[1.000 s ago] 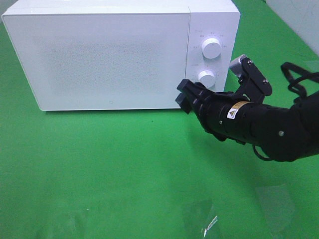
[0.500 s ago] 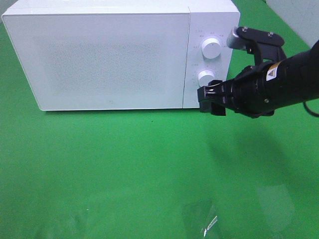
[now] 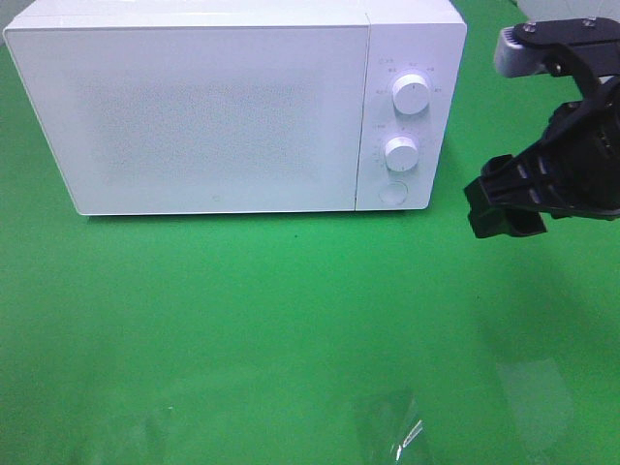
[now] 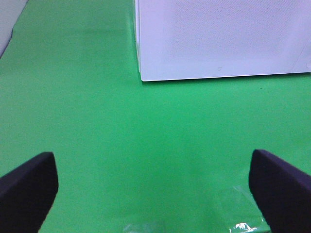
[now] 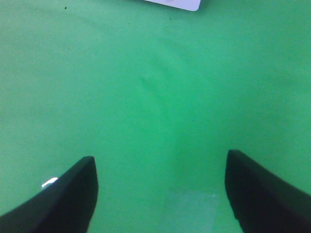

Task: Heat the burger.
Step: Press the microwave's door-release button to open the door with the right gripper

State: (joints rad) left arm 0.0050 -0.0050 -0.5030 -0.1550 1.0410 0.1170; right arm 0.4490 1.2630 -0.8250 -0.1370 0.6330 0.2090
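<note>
The burger is out of view in every frame. A white microwave (image 3: 213,107) stands at the back of the green cloth with its door shut; two round dials (image 3: 412,95) and a button (image 3: 392,192) are on its right panel. My right gripper (image 3: 504,208) hovers to the right of the microwave, apart from it. In the right wrist view the right gripper (image 5: 160,194) is open, with only green cloth between its dark fingers (image 5: 68,199). In the left wrist view the left gripper (image 4: 155,189) is wide open and empty, facing the microwave's front corner (image 4: 223,39).
Green cloth (image 3: 242,310) covers the table in front of the microwave. A shiny clear patch (image 3: 402,431) lies on it near the front edge. A grey strip (image 4: 7,29) borders the cloth on one side in the left wrist view.
The right arm has swung from in front of the microwave's lower dial out to the right, away from the control panel. The microwave has not moved.
</note>
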